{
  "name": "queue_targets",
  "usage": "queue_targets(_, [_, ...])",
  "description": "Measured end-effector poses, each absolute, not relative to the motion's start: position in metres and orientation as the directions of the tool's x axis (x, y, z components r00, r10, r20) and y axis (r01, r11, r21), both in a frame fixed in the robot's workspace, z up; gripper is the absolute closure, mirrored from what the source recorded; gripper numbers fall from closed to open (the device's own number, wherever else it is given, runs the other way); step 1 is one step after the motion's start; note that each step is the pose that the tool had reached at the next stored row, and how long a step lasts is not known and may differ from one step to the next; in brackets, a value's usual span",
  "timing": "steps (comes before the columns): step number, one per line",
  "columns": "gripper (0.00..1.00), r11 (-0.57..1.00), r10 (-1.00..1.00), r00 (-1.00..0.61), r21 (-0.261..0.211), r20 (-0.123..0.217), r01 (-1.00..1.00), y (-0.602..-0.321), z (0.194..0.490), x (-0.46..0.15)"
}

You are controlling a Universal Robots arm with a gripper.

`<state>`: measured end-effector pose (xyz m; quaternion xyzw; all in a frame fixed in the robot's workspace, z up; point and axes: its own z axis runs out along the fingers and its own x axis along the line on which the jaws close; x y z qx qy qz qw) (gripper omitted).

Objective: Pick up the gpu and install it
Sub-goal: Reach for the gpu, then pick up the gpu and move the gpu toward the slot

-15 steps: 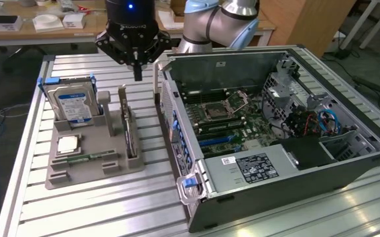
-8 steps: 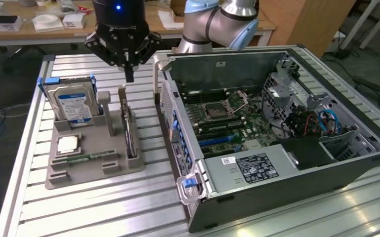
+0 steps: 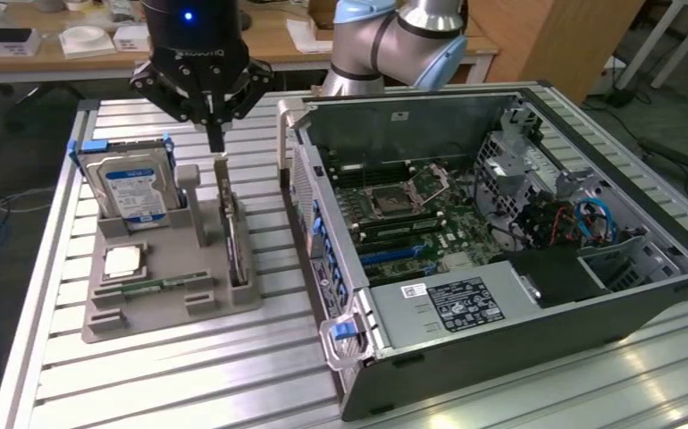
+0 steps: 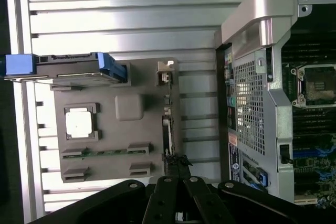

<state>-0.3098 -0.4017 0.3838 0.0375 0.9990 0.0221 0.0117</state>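
Evidently staged for assembly, the counter [image 3: 201, 384] carries an open computer case [image 3: 499, 357] lying on its side, board exposed for access. Beside it, a grey holder [image 3: 159, 315] keeps the gpu [image 3: 236, 241] standing on edge, its top free for grasping. The gripper [image 3: 215, 143], fingers pressed together, hangs just above that edge and holds nothing.

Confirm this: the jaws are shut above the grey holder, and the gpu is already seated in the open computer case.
Wrong on the gpu: it is not in the computer case but stands on edge in the grey holder, just below the shut jaws. The exterior view shows it. The rest is right.
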Motion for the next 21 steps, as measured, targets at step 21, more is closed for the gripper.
queue_targets(21, [0.59,0.996,0.073,-0.997,0.045,-0.021,0.072,-0.4019,0.3837,-0.3106])
